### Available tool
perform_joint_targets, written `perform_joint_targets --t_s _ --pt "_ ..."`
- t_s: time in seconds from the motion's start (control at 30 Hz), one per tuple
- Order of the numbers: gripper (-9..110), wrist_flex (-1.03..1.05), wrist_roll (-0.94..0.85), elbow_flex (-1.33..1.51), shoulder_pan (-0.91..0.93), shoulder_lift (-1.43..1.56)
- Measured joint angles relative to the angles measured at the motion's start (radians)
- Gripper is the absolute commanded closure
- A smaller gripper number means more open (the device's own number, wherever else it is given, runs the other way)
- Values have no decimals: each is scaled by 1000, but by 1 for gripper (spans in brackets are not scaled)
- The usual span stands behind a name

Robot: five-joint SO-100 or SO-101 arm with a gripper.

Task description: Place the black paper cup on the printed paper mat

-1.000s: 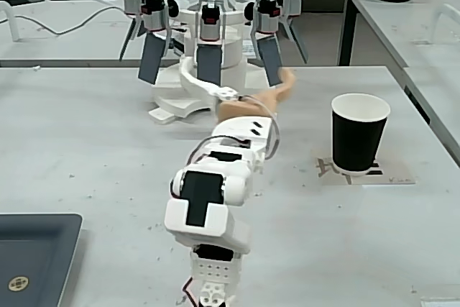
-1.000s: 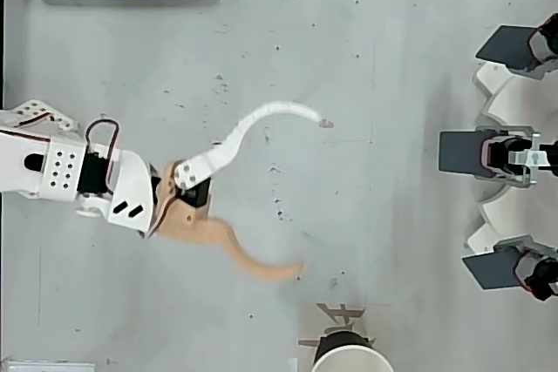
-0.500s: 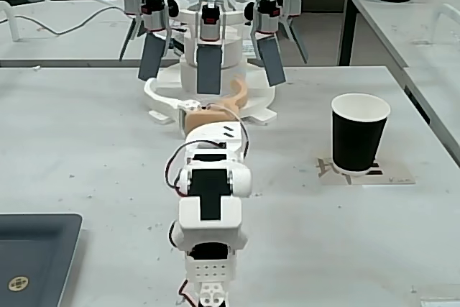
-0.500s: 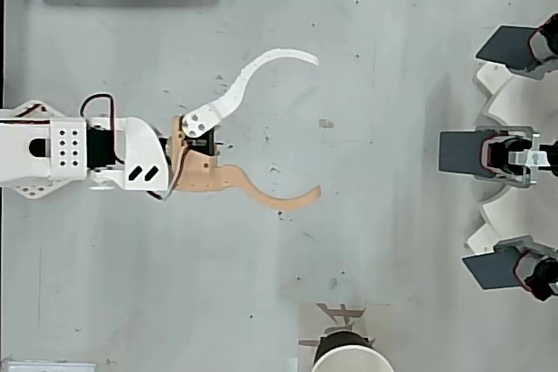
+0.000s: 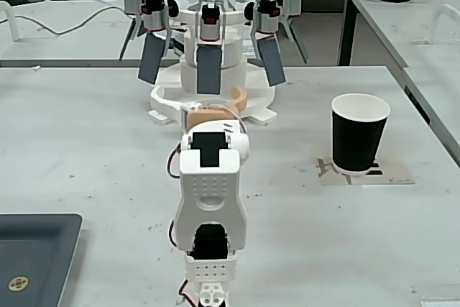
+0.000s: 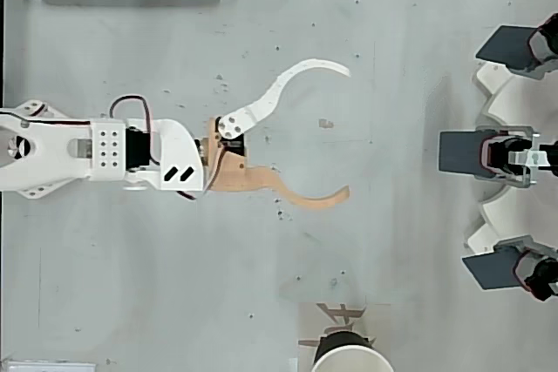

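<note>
The claw point(image 6: 349, 132) has advanced toward 3 o'clock in the overhead view, spread wide and empty. The black paper cup point(image 5: 358, 133) stands empty on the printed paper mat point(image 5: 392, 175).

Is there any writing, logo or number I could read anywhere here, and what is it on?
Nothing reads as text.
Mat under the cup: black bars and a character-like mark, too small to read.
Tray: a round pale emblem, too blurred to read.
Arm: no lettering visible.
</note>
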Motion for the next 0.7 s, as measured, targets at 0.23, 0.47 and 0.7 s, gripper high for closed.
perform_joint_targets --t_s 0.23,0.47,0.7 --pt "71 -40 0 -138 2 -147" --pt "77 -55 8 -222 2 -235" --pt "87 -64 11 -244 2 -278"
